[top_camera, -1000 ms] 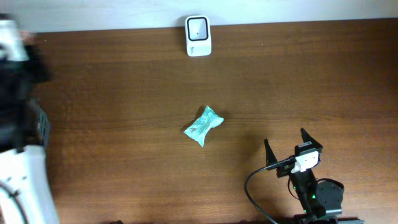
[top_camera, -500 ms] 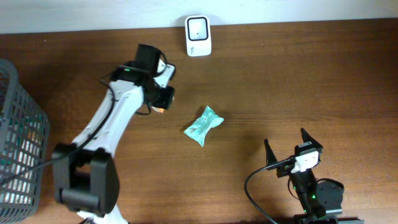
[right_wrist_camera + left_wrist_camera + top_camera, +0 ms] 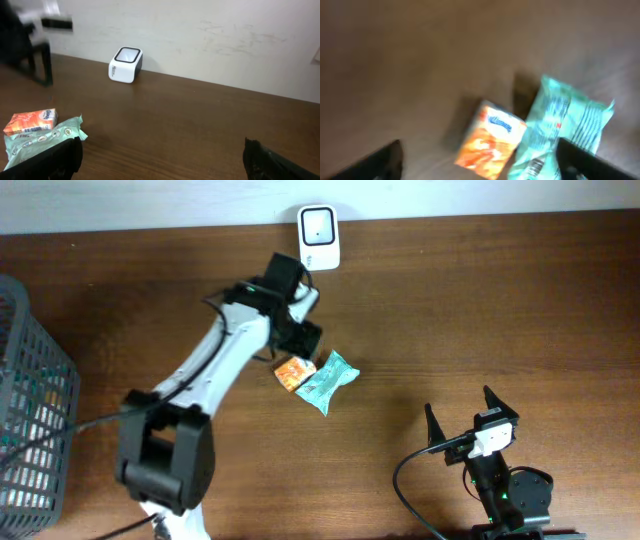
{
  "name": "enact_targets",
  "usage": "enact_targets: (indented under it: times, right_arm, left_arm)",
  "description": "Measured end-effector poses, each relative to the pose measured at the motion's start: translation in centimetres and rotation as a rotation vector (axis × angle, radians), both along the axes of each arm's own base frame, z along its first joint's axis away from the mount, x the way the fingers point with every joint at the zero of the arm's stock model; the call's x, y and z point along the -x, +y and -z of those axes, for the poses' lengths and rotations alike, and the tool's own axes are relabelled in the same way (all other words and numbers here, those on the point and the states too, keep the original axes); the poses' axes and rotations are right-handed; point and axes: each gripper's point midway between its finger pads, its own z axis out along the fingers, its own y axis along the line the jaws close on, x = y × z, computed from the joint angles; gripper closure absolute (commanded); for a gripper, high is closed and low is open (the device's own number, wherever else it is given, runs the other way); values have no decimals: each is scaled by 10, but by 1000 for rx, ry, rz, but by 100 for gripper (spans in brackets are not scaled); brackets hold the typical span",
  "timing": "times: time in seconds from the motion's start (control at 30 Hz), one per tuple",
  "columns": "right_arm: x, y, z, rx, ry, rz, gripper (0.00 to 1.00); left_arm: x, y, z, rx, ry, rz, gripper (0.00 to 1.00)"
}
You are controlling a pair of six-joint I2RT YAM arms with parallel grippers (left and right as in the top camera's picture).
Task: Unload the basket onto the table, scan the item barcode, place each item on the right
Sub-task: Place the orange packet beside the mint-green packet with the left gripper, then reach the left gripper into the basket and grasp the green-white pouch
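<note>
**Box on counter, both hands empty**

Item: The orange box (image 3: 290, 372) lies flat on the counter (image 3: 500, 310), near the middle. Its right edge touches the green packet (image 3: 328, 382). In the left wrist view, which is blurred, the box (image 3: 490, 142) shows a blue logo on its top face, and the packet (image 3: 565, 130) lies against it. In the right wrist view the box (image 3: 31, 121) sits just behind the packet (image 3: 42, 139). It carries dark print on its near side, too small to read.

Scanner: The white scanner (image 3: 319, 237) stands at the far edge of the counter, against the wall (image 3: 200, 35), well apart from the box. In the right wrist view the scanner (image 3: 125, 64) has its dark window tilted upward.

Left hand: The left hand (image 3: 298, 340) hangs above the counter, just on the scanner side of the box. Its fingers (image 3: 382, 160) are spread wide and grasp nothing. The box is clear of them.

Right hand: The right hand (image 3: 460, 415) sits at the near right of the counter, well apart from both items. Its fingers (image 3: 55, 160) are fully spread and empty.

Other: A grey mesh basket (image 3: 30, 430) stands at the left edge of the overhead view.
</note>
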Motion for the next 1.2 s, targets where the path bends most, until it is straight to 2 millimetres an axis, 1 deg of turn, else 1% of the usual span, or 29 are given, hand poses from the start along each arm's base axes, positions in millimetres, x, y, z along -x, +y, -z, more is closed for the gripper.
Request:
enact_targets:
  times: [0.03,0.07,0.13,0.17,0.23,0.27,0.3,0.37,0.4,0.43,0.47,0.53,0.63,0.77,0.9,0.93,0.97,1.2]
  right_arm:
    - [0,0,0,0,0,0,2]
    - [0,0,0,0,0,0,2]
    - [0,0,0,0,0,0,2]
    - [0,0,0,0,0,0,2]
    - [0,0,0,0,0,0,2]
    - [0,0,0,1,0,0,2]
    - [0,0,0,1,0,0,2]
    - [0,0,0,0,0,0,2]
    - [0,0,0,0,0,0,2]
    - [0,0,0,0,0,0,1]
    - [0,0,0,0,0,0,2]
    - [0,0,0,0,0,0,2]
    - [0,0,0,0,0,0,1]
    - [0,0,0,0,0,0,2]
    - [0,0,0,0,0,0,2]
    - [0,0,0,0,0,0,2]
    - [0,0,0,0,0,0,2]
    - [0,0,0,0,0,0,2]
  left_arm:
    - [-5,6,-15,9,-30,-16,1]
    - [-12,18,-43,27,-81,-44,1]
    - [-23,47,-110,63,-235,-100,1]
    - [-23,63,-134,59,-293,-113,1]
    - [-16,101,-177,25,-404,-167,1]
    - [-13,118,-192,3,-445,-202,1]
    - [-9,142,-208,-24,-488,-252,1]
    - [-5,165,-218,-41,-514,-314,1]
    - [-2,189,-224,-46,-527,-379,1]
    - [1,205,-228,-43,-536,-418,1]
    - [5,216,-232,-35,-541,-450,1]
    - [12,234,-237,-15,-542,-511,1]
    - [17,257,-243,3,-548,-583,0]
    - [26,298,-257,7,-584,-717,1]
    - [43,334,-254,7,-566,-852,0]
    - [47,342,-254,7,-565,-880,0]
    - [48,343,-254,7,-565,-887,0]
    - [51,344,-250,15,-543,-906,1]
